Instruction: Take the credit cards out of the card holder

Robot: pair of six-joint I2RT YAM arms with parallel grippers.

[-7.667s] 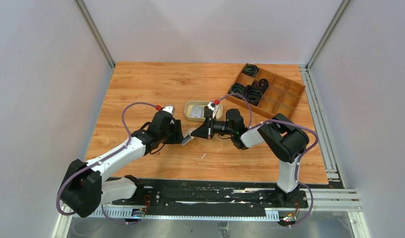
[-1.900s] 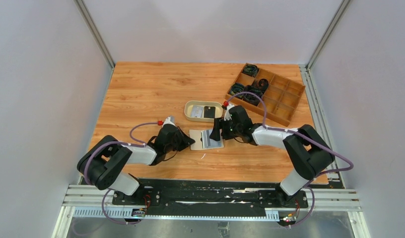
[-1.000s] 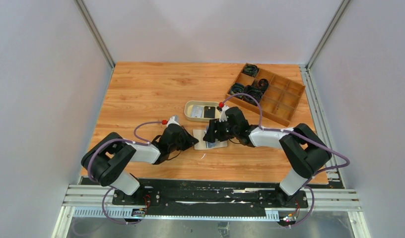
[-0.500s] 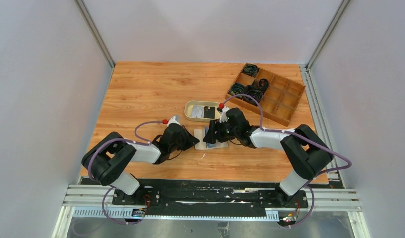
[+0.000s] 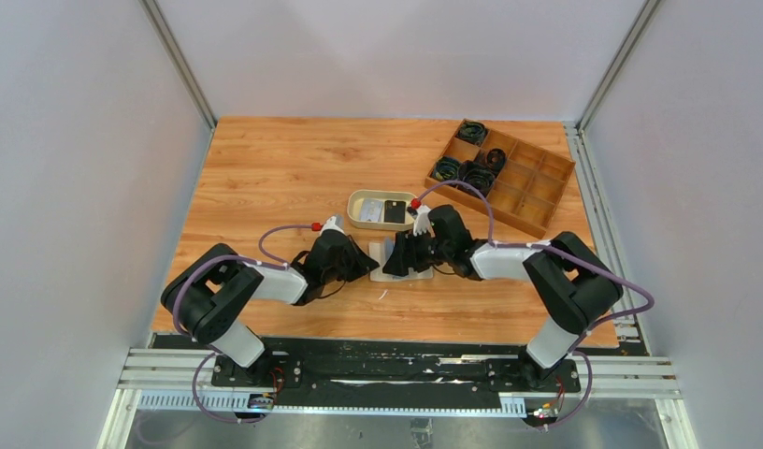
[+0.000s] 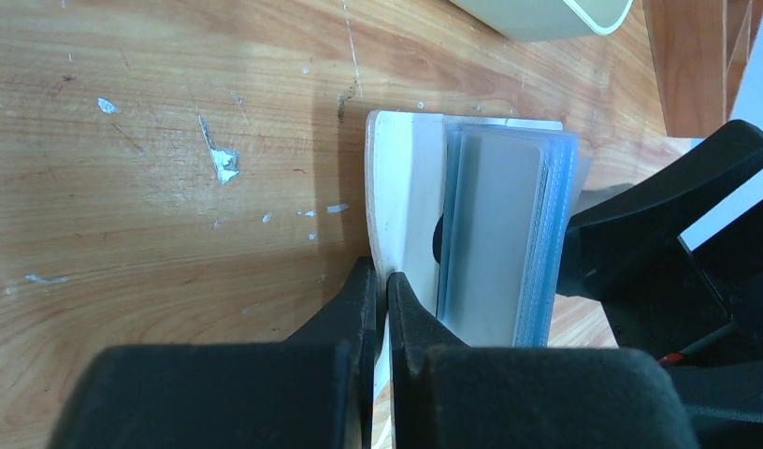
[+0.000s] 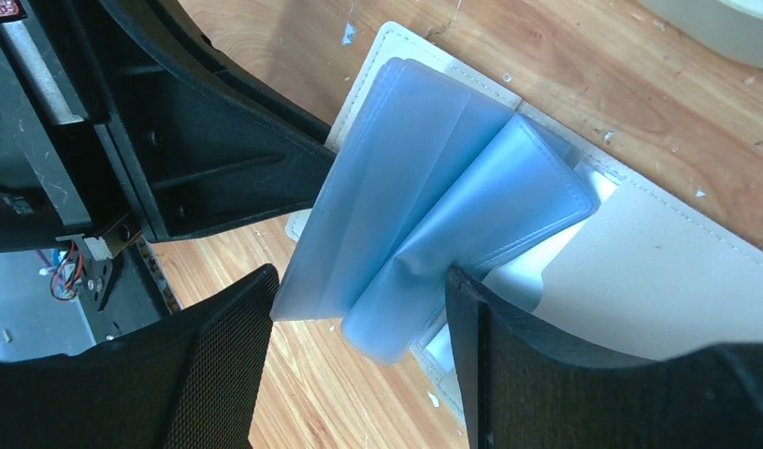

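The cream card holder [image 5: 417, 273] lies open on the table between the arms. My left gripper [image 6: 387, 281] is shut on the edge of its left leaf [image 6: 401, 196]. Pale blue plastic leaves [image 7: 424, 206] fan up from its inside, and I cannot tell credit cards from sleeves among them. My right gripper [image 7: 361, 276] is open, with one finger on each side of that blue stack; its right finger [image 7: 509, 346] touches the stack. The other cream leaf [image 7: 658, 262] lies flat under it. From above, the right gripper [image 5: 397, 256] hides most of the holder.
A beige oval dish [image 5: 354, 201] just behind the holder contains a black card [image 5: 394, 210] and a pale one [image 5: 368, 215]. A brown wooden compartment tray [image 5: 537, 192] with black coiled items stands at the back right. The two grippers nearly touch each other.
The right gripper has crept a little left and down over the holder, covering more of it. The left gripper has edged slightly right and stays shut on the leaf.
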